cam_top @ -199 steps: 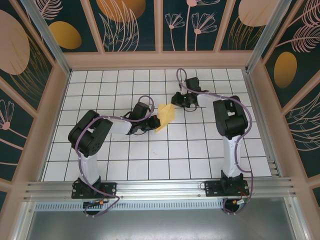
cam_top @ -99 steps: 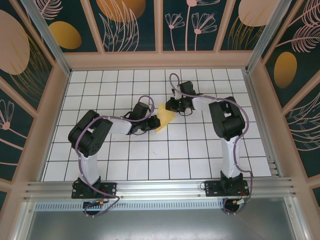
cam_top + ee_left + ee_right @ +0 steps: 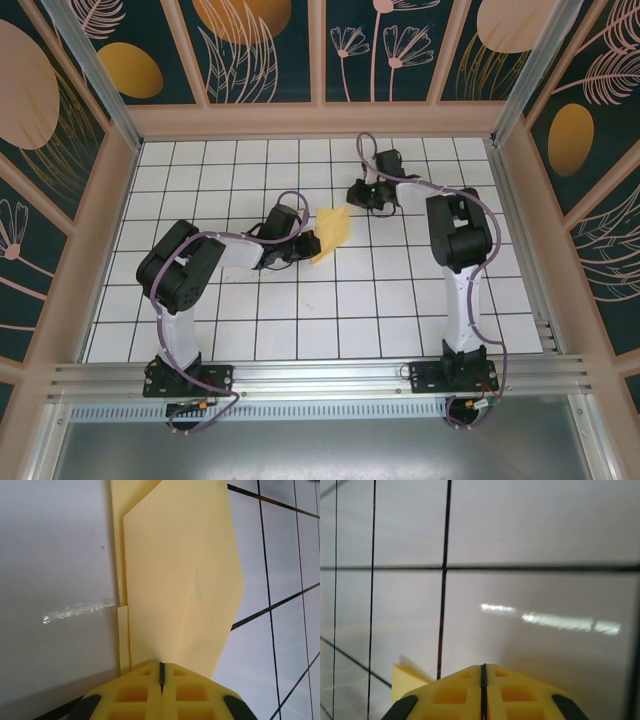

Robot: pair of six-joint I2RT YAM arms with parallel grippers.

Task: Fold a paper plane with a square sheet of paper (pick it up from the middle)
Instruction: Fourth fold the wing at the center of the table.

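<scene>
The left gripper [image 3: 161, 669] is clamped shut on the folded paper [image 3: 332, 232] at the centre of the table [image 3: 200, 300]. The right gripper [image 3: 358, 194], closed and empty, has drawn back from the paper's far edge, so that crease is probably pressed.

Robot lab work cell, not a home or a shop. What shows it: left arm [image 3: 185, 265] and right arm [image 3: 455, 240] are bolted to an aluminium rail [image 3: 320, 378] at the near edge of a white tabletop [image 3: 200, 330] ruled in a black grid. Purple cables [image 3: 360, 150] run exposed along the arms. The cell is boxed in by a pale wood frame [image 3: 320, 122], metal corner uprights [image 3: 92, 70] and printed botanical backdrop panels [image 3: 265, 45]. A purpose-built rig enclosure.
</scene>
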